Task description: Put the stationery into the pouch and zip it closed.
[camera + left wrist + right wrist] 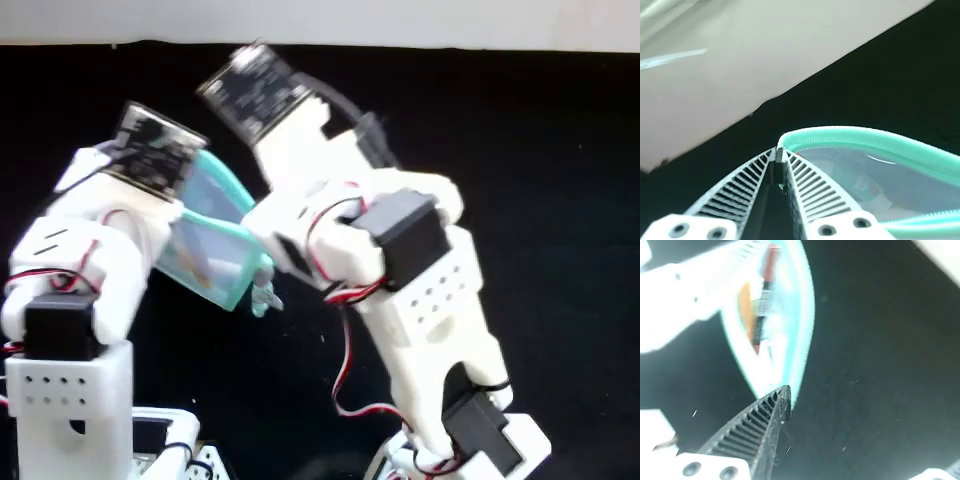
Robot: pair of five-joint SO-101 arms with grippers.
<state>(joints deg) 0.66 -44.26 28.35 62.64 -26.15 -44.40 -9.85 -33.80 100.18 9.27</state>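
1. Pouch (215,250): teal-edged with clear sides, held up between my two arms above the black table (560,200) and tilted in the high view.
2. My left gripper (779,167) is pressed closed on one end of the pouch (865,145), right where the teal zipper edge begins. The ribbed fingers (810,185) meet with no gap.
3. My right gripper (782,400) is open, one of its dark ribbed tips near the tapered far end of the pouch (800,315).
4. The pouch's mouth gapes in the right wrist view.
5. Stationery (760,315) lies inside the pouch: a dark stick with a red end and something orange beside it.
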